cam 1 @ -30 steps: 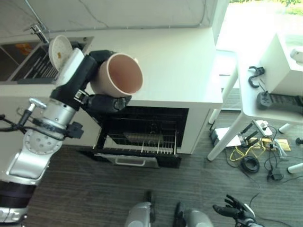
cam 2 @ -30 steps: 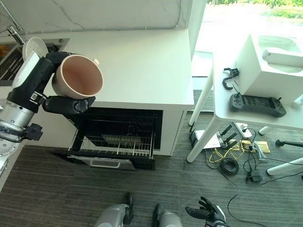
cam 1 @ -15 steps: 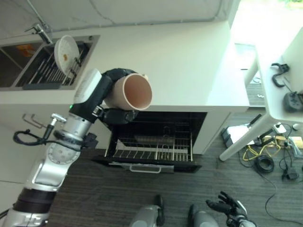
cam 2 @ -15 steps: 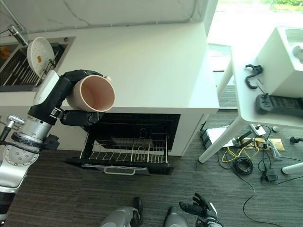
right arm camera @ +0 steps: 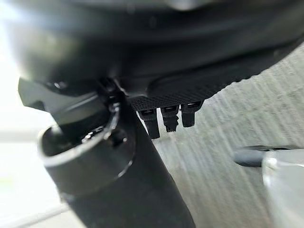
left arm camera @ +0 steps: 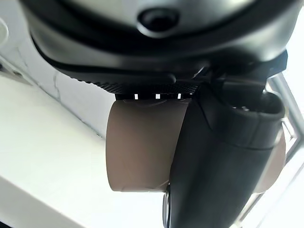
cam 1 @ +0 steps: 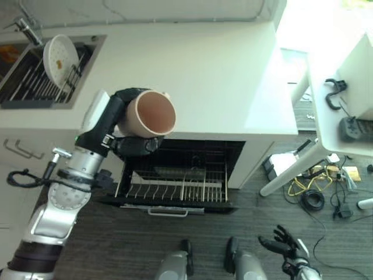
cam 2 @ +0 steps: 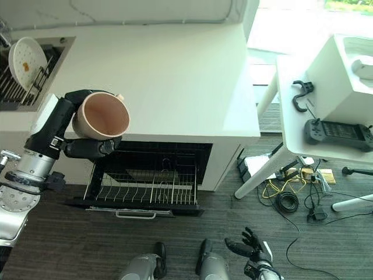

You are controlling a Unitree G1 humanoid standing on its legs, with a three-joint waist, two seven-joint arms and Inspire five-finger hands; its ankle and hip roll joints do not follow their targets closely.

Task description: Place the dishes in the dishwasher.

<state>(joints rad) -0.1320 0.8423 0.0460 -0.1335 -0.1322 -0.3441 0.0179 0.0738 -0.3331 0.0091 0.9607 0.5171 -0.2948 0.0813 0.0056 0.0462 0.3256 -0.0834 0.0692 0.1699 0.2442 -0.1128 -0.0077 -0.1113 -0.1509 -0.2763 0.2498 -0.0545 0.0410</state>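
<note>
From the left eye view, the left hand (cam 1: 133, 144) has its fingers and thumb curled round a tan cup (cam 1: 150, 114), holding it up on its side with the open mouth facing outward, above the front edge of the white counter (cam 1: 192, 64). Under that edge the dishwasher (cam 1: 175, 175) stands open, its wire rack (cam 1: 175, 189) pulled out over the floor. At the counter's far left corner a white plate (cam 1: 57, 51) leans upright in the sink rack (cam 1: 35, 81).

In the right eye view, the right hand (cam 2: 246, 249) hangs low over the dark floor, fingers spread and relaxed, holding nothing. A white side table (cam 2: 303, 140) stands off to the right, close beside the counter.

The left wrist view shows the cup's tan wall clamped between palm and thumb.

In the right wrist view, short straight fingertips (right arm camera: 169, 117) show over grey floor, touching nothing.
</note>
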